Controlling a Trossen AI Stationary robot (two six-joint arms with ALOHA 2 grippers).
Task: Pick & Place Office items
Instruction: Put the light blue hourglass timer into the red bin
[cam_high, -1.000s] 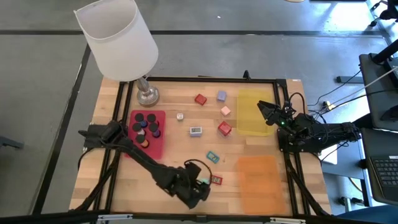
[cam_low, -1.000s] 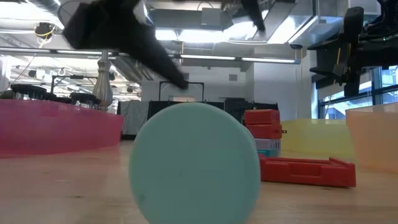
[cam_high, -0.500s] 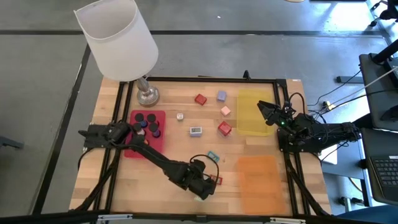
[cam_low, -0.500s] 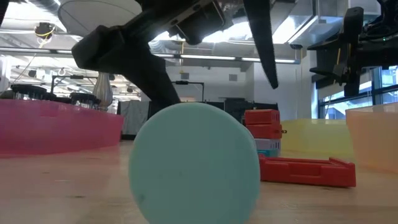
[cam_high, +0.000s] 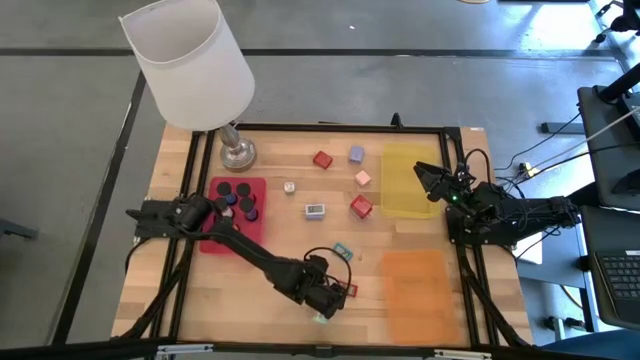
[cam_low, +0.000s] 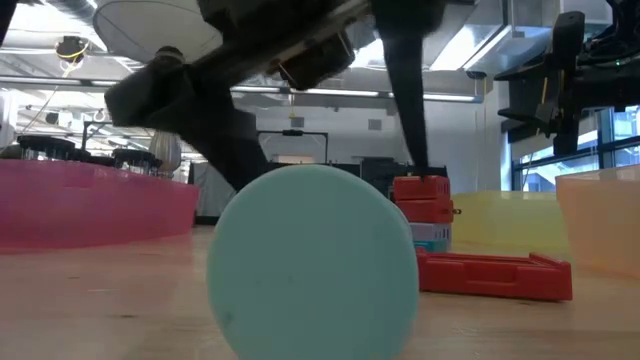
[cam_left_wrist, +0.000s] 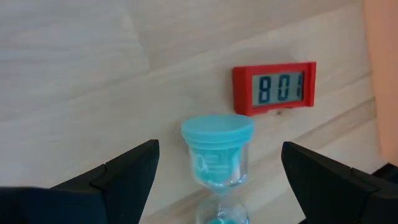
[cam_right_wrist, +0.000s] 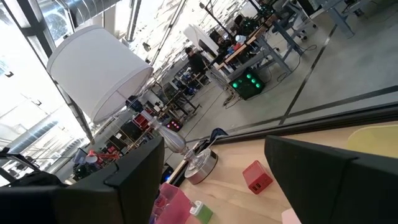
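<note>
Teal-capped sand timer (cam_left_wrist: 217, 154), lying on its side near the front edge of the worktop (cam_high: 290, 235), round end cap filling the low view (cam_low: 312, 262); flanked on both sides by the spread fingers (cam_left_wrist: 118, 176) of the left gripper (cam_high: 325, 303), no contact visible. Flat red clock (cam_left_wrist: 274, 88) reading 801, just beyond the timer, beside the orange mat (cam_high: 414, 289) at the front right corner. Small teal rectangle (cam_high: 342, 251) a little further in. White rectangle with display (cam_high: 314, 210) at mid-worktop, small pale piece (cam_high: 289, 187) behind it. Red block (cam_high: 361, 207) and pink block (cam_high: 362, 178) right of centre, near the yellow mat (cam_high: 410, 180). Another red block (cam_high: 322, 159) and lavender block (cam_high: 356, 154) toward the back edge. Black round pieces (cam_high: 232, 190) grouped on the red mat (cam_high: 252, 232) at the left side. Lamp with white shade (cam_high: 187, 62) and silver base (cam_high: 237, 154) at the back left corner. Right gripper (cam_high: 424, 176) raised over the yellow mat near the right edge, fingers (cam_right_wrist: 311, 177) apart, holding nothing.
</note>
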